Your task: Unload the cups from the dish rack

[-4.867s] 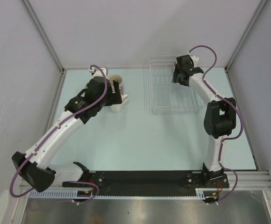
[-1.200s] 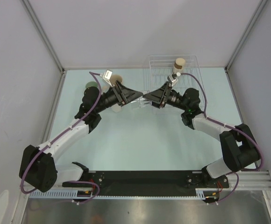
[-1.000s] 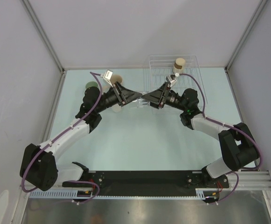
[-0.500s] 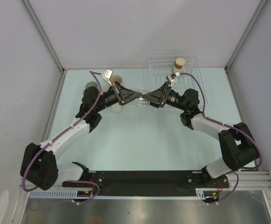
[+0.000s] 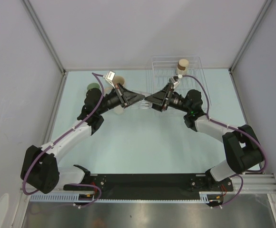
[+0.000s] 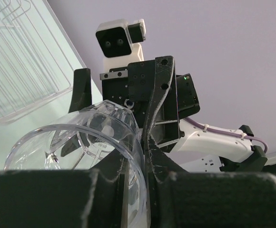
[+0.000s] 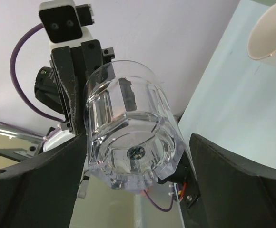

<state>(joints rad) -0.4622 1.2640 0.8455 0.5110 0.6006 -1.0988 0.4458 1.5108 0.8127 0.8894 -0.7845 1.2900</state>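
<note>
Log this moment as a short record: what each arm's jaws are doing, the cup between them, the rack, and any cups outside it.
left gripper: jaws pinched on the clear cup's rim wall
right gripper: jaws spread around the cup's base, gaps on both sides
clear cup: held sideways between the two arms
dish rack: one tan cup upside down inside
outside the rack: cream cup and pale green cup, both partly hidden

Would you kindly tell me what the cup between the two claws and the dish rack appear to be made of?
The cup looks like clear glass or hard plastic, glossy: dark parts behind show through its wall and its thick base catches highlights; I cannot tell which. The dish rack looks like thin wire with a white coating, given its fine pale parallel bars.
</note>
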